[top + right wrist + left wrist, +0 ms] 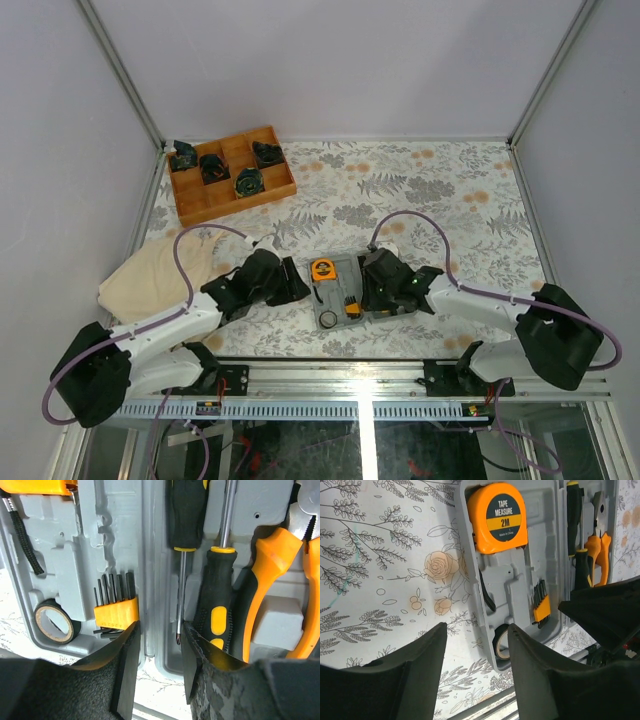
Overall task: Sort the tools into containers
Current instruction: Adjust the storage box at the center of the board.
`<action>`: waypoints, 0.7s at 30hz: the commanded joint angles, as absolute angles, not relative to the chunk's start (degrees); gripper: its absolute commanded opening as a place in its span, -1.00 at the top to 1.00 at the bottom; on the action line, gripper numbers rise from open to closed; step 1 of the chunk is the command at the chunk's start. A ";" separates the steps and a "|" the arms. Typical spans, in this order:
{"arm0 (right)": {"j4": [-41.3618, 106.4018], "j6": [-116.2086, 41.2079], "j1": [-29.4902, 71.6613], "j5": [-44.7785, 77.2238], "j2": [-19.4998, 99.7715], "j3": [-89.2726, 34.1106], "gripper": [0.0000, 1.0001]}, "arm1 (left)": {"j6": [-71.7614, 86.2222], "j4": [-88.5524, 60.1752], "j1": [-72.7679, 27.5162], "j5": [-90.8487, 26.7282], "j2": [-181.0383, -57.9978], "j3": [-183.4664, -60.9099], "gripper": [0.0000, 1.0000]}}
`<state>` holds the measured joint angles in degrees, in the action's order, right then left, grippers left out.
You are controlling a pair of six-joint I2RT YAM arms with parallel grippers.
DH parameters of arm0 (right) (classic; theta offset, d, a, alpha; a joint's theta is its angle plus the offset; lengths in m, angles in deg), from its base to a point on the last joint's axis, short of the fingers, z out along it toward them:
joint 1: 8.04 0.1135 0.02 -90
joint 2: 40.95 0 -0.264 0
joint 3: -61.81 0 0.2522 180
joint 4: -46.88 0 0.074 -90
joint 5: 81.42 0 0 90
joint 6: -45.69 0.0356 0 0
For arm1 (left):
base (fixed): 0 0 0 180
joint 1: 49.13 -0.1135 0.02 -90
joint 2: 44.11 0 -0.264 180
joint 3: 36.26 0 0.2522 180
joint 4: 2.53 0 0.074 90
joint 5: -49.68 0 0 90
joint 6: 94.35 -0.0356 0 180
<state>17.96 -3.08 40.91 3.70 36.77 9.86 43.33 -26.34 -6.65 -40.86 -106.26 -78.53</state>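
Note:
The grey case lies open between my two grippers, holding an orange tape measure, an orange hex-key holder, a black tape ring, two black-and-yellow screwdrivers and orange-handled pliers. My left gripper is open beside the middle of the case's left edge. One finger is over the tablecloth, the other near the case's edge. My right gripper is closed on the ridge between the case's two halves.
A brown wooden divided tray with black parts sits at the back left. A beige cloth lies left of the left arm. The table's near edge and its metal rail run just below the case.

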 commanded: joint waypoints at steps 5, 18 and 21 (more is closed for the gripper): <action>30.56 -2.81 40.82 11.46 27.97 15.07 0.38 | 44.93 -15.80 -9.24 -36.42 -106.95 -75.60 0.16; 26.05 -2.92 40.83 7.89 22.63 15.96 0.32 | 44.27 -15.59 -9.57 -36.22 -110.30 -74.64 0.41; 25.90 -2.92 40.81 7.88 22.51 15.97 0.31 | 43.84 -16.70 -9.57 -37.25 -109.50 -74.48 0.41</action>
<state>26.04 -3.08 40.91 9.14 23.65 15.89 44.69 -16.98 -9.18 -35.81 -110.46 -75.36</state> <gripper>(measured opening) 0.341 0.296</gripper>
